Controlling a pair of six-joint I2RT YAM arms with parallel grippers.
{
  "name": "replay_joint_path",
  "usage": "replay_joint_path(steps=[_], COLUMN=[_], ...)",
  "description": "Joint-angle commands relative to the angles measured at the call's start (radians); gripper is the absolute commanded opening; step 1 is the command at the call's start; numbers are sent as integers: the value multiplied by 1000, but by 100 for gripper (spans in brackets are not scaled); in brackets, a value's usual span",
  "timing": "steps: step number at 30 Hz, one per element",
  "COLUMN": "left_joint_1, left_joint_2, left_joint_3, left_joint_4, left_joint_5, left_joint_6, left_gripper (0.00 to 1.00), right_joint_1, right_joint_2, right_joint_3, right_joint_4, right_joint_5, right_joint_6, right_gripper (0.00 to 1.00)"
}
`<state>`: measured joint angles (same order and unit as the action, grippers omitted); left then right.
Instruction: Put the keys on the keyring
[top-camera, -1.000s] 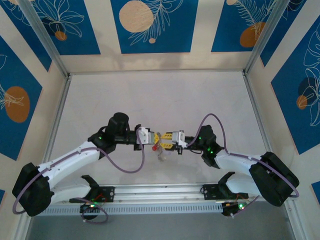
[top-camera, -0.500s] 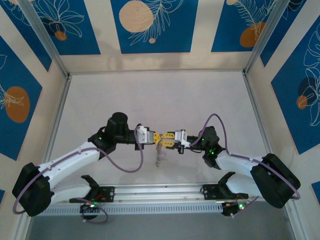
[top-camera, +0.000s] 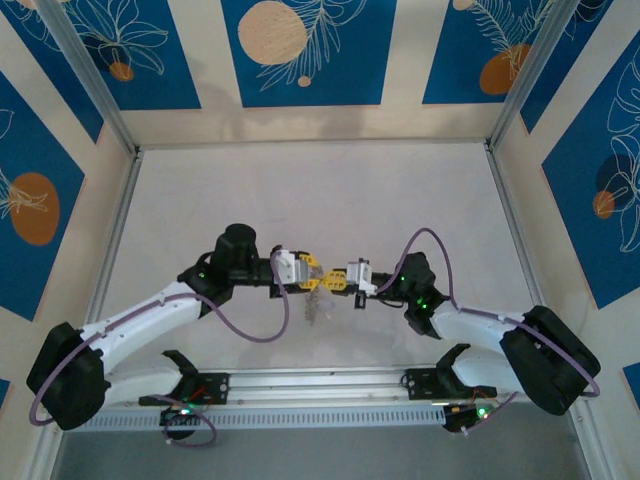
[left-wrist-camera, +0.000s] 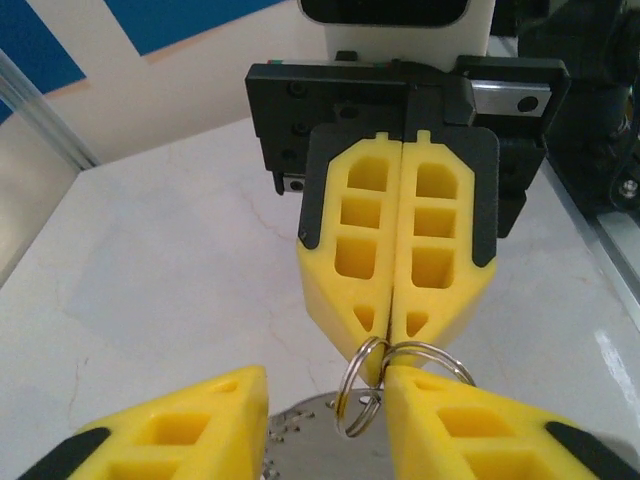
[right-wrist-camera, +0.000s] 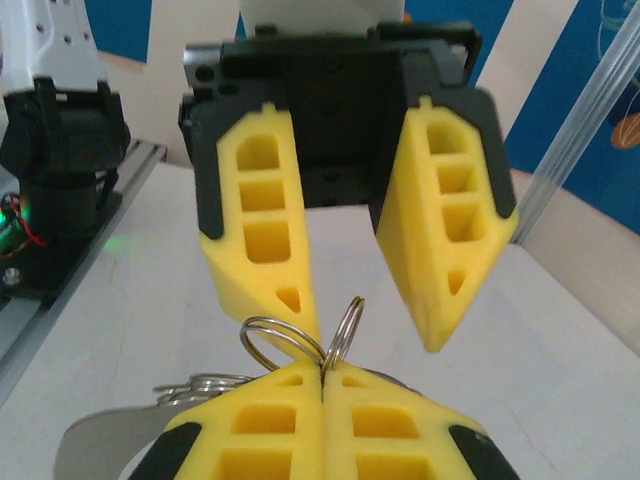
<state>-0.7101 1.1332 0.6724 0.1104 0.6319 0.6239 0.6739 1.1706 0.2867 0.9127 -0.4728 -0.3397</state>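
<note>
Item: keyring (right-wrist-camera: 346, 325), thin grey wire loop, held aloft over the near middle of the table (top-camera: 300, 190), at the meeting point of both arms. Holder: right gripper (right-wrist-camera: 322, 375), fingers pressed together with the loop's lower edge nipped at their tips. Companion: left gripper (left-wrist-camera: 325, 380), fingers spread apart and gripping nothing, tip to tip with the right one. Orientation: loop upright and seen edge-on from the right wrist, so its plane runs roughly along the line joining the two grippers. It stands up in the gap between the left fingers, closer to one finger than the other. Attached: a second loop (right-wrist-camera: 278, 340) linked beside it, lying flatter, and a flat grey metal tag (right-wrist-camera: 100, 440) hanging below. Keys: coloured heads cannot be made out here. Assessment: the left arm is the free one and sits just beside the loop, so closing its fingers would likely press on the loop's flat faces
</note>
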Motion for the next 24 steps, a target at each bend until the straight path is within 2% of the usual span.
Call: replay_joint_path(steps=[1,4,7,14,17,22,24], left_joint_1=[-5,-5,-5,-8,-10,-44,-55], left_joint_2=[-27,-25,-11,10,12,68,81], left_joint_3=[39,63,79,83,83,137,144], left_joint_4=[-123,-192,-220,-187,-182,-277,-279], left_joint_5=[-26,-43,-47,-45,-54,-92,-96], left_joint_6=[76,116,129,117,137,207,223], left_gripper=[38,38,37,34,29,16,8], right_joint_1=[19,21,19,26,25,25,27], right_joint_2=[-57,-91,-91,-64,-63,-42,-43], right_joint_3=[52,74,81,90,91,96,95], right_joint_4=[-161,-248,-262,-268,-265,-252,-249], right_joint_5=[58,75,77,75,72,58,56], right_joint_6=[-151,-195,-209,-220,-210,-203,-199], right_gripper=[0,0,0,0,0,0,0])
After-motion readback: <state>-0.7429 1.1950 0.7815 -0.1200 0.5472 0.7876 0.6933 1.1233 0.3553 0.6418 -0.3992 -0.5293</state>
